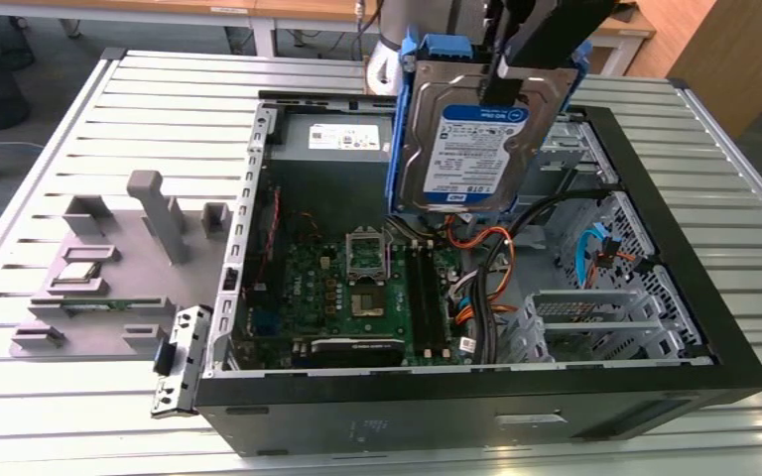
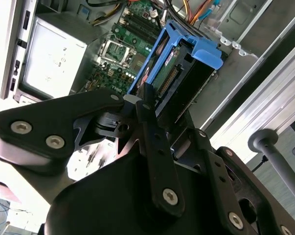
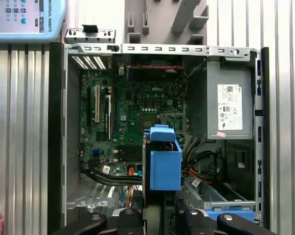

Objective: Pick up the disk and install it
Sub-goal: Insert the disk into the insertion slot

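Gripper (image 1: pixel 520 71) clamped tight on disk (image 1: pixel 467 149), pinching its top end; disk hangs upright in blue carrier, label facing exterior view, held up over open PC case (image 1: pixel 718 327), roughly above motherboard (image 1: pixel 361 288); case lies on slatted bench (image 1: pixel 156 109); grey fixture (image 1: pixel 103 248) sits beside case, exterior view's left

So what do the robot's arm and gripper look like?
The gripper is black all over. It is made of thick, flat links with rounded ends, like chunky pieces hinged together. Round silver screws sit where the links join. In the exterior view, the arm looks like a smooth, silvery-grey tube.
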You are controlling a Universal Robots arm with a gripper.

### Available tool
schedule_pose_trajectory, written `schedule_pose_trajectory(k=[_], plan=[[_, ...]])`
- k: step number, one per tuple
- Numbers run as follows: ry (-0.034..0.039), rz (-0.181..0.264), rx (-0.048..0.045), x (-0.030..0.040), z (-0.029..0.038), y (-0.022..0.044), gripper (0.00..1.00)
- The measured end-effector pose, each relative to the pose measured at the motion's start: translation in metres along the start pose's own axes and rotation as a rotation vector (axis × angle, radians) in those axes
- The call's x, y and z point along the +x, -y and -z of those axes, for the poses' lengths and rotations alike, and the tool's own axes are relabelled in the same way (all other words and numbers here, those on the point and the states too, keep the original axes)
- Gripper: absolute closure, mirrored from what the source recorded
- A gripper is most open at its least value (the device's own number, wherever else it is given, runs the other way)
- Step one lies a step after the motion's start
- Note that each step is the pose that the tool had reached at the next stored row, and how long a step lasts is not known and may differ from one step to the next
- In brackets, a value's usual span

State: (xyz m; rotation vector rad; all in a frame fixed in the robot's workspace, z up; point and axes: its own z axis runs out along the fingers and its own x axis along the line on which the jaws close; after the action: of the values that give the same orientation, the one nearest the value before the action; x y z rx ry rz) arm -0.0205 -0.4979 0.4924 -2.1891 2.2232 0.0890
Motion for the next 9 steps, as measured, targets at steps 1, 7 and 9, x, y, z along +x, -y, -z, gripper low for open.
schedule_pose_trajectory(k=[1, 7, 9], plan=[[0.0, 0.0, -0.0001, 0.0, 0.0001, 0.0021, 0.65], [-0.0001, 0.0, -0.0004, -0.0003, 0.0004, 0.0146, 0.65], [-0.0001, 0.0, -0.0005, -0.0003, 0.0005, 0.0184, 0.65]])
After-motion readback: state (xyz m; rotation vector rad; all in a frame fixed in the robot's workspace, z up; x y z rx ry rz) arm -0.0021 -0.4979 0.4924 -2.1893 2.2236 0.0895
